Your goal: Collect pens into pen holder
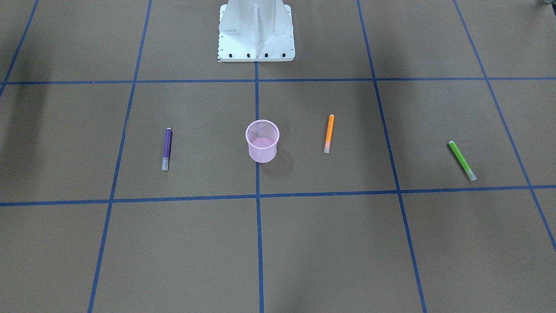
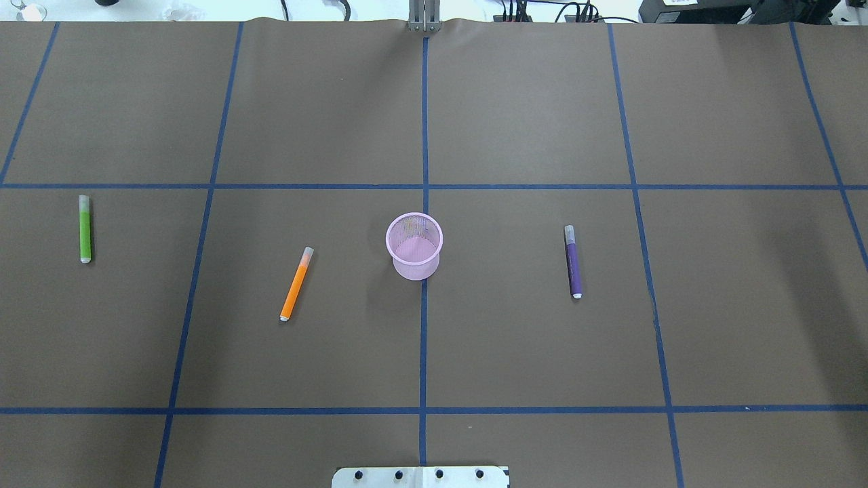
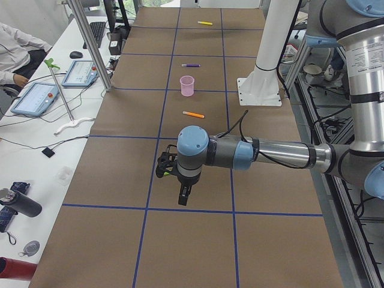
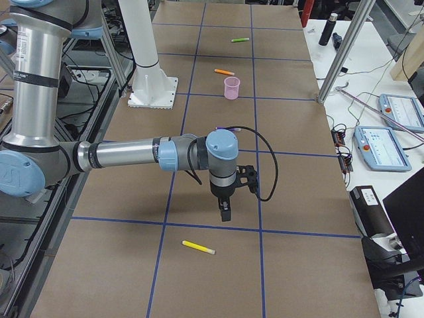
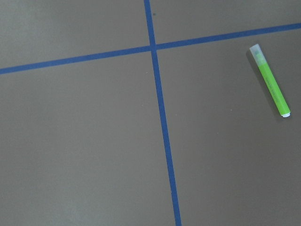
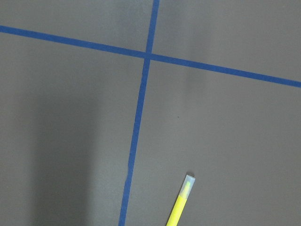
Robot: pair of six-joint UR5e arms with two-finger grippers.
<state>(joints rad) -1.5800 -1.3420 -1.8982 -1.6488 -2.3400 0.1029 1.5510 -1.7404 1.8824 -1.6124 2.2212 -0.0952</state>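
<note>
Nearest to us in the overhead view sits the white robot base (image 2: 420, 476), at the bottom edge on the central blue tape line of the brown table (image 2: 529, 339).

Starting at the left end, we see the left gripper (image 3: 184, 195) only in the side view. It hangs over the table pointing down, and we cannot tell whether its fingers are spread or closed. Its wrist camera looks at bare table with a tape crossing and the green pen at the upper right.

The green pen (image 2: 85, 228) lies flat at the far left of the overhead view, pale cap pointing away from the robot. Next comes the orange pen (image 2: 296, 284), flat and tilted, its cap end leaning toward the pen holder but well apart from it. The pink mesh pen holder (image 2: 416, 270) stands upright on the central line. To its right the purple pen (image 2: 574, 261) lies flat, cap away from the robot.

Beyond the overhead view's right edge, the yellow pen (image 4: 199, 247) lies flat near the right gripper (image 4: 226, 213), which hangs above the table. Again we cannot tell whether it is spread or closed. All four pens lie on the table, outside the holder.
</note>
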